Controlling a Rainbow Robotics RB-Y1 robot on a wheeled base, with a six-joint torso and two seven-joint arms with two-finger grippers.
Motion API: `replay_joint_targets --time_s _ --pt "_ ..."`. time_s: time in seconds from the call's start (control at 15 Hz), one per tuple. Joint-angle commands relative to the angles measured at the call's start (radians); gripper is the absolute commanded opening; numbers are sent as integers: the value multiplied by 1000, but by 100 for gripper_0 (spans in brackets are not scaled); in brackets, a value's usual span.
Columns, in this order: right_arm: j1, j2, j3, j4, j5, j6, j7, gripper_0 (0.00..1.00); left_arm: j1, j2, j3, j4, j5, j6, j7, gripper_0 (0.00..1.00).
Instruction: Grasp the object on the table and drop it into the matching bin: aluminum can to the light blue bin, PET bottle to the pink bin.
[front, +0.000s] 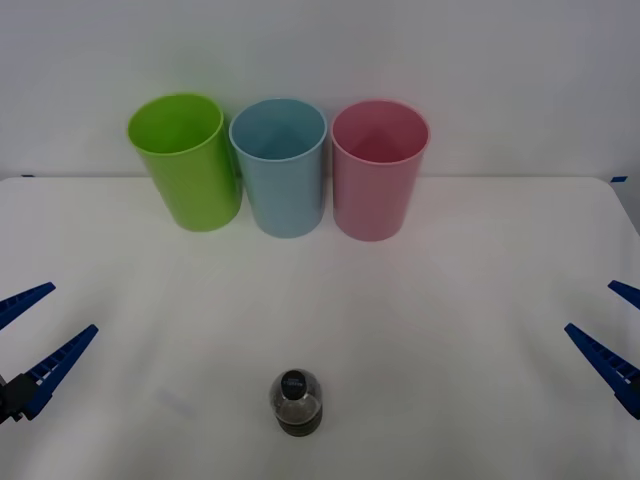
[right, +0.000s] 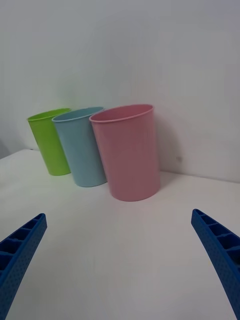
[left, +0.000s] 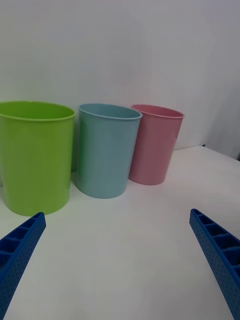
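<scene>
The left tool (front: 28, 343) sits at the lower left edge of the front view with its blue ribbed fingers spread wide and nothing between them; its own wrist view shows the same fingers (left: 20, 250) far apart at the bottom corners. The right tool (front: 612, 335) mirrors it at the lower right edge, also wide open and empty, its fingers (right: 217, 250) splayed in its wrist view. Both hang well apart from anything on the white surface (front: 470, 330).

Between them, at the bottom centre of the front view, the PET bottle (front: 296, 402) stands upright, seen from above: dark cap, clear rounded shoulder, dark contents below. It is near the front edge and well apart from the bins.

Along the upper middle of the front view three tall cups stand in a row: a lime green bin (front: 184, 160), the light blue bin (front: 280, 165) and the pink bin (front: 379, 168). Neighbours are very close, possibly touching; the view leaves that unclear.

The step in hand looks like the reach. Either tool could go; the right one probably has the shorter carry to the pink bin. A good grasp would straddle the bottle's body below the shoulder, fingers level, closing gently so the small bottle neither tips nor squirts out.
</scene>
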Motion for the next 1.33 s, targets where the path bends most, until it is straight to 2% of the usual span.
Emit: replay_joint_targets --time_s 0.07,0.8,1.33 --pt "4 -4 2 -3 -1 -4 0 100 0 0 0 0 0 0 0 100" --pt "5 -40 126 -2 -18 -5 48 100 0 0 0 0 0 0 0 100" --pt "-24 -59 329 -2 80 -27 118 100 0 0 0 0 0 0 0 100"
